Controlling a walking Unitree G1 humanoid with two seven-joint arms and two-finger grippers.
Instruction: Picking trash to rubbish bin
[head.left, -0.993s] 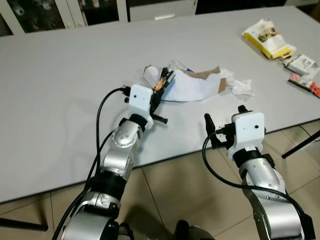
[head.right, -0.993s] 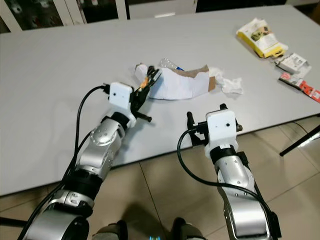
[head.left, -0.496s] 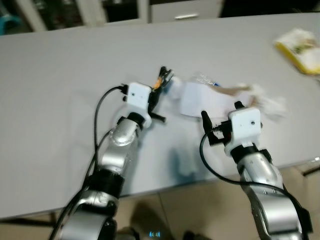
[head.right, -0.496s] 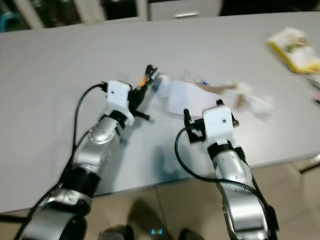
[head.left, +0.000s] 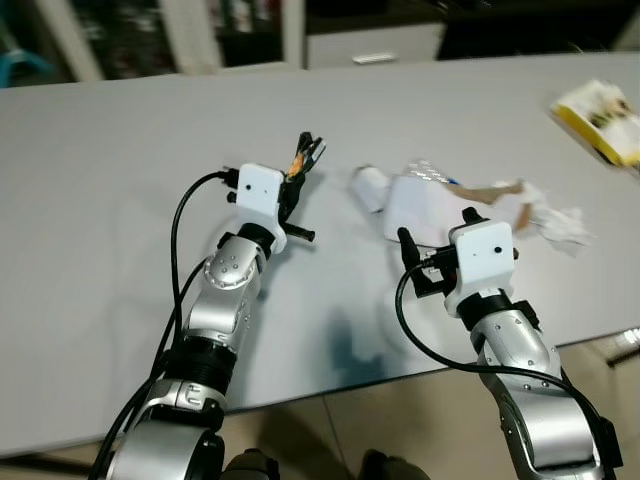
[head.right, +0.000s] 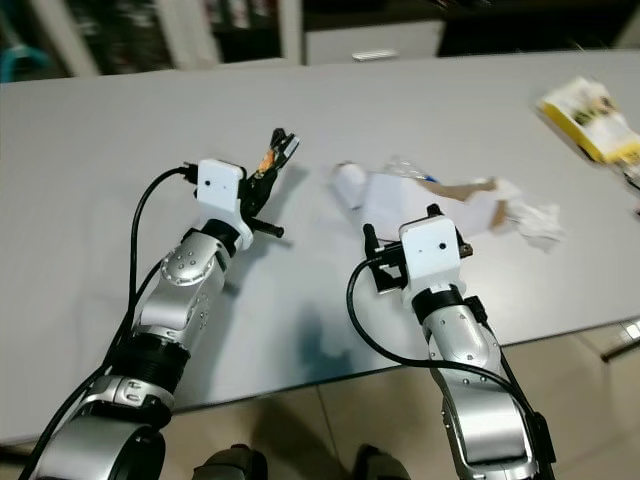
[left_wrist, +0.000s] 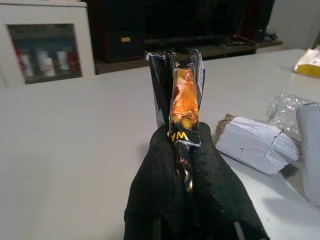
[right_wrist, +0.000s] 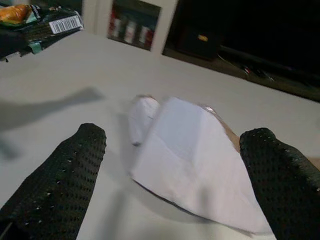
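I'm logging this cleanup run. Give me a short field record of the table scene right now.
surface: grey table
left claw: shut on an orange-and-black snack wrapper, held above the table
right claw: open, fingers short of the white paper trash
pile: white paper trash with brown cardboard and crumpled tissue
far right: yellow packet
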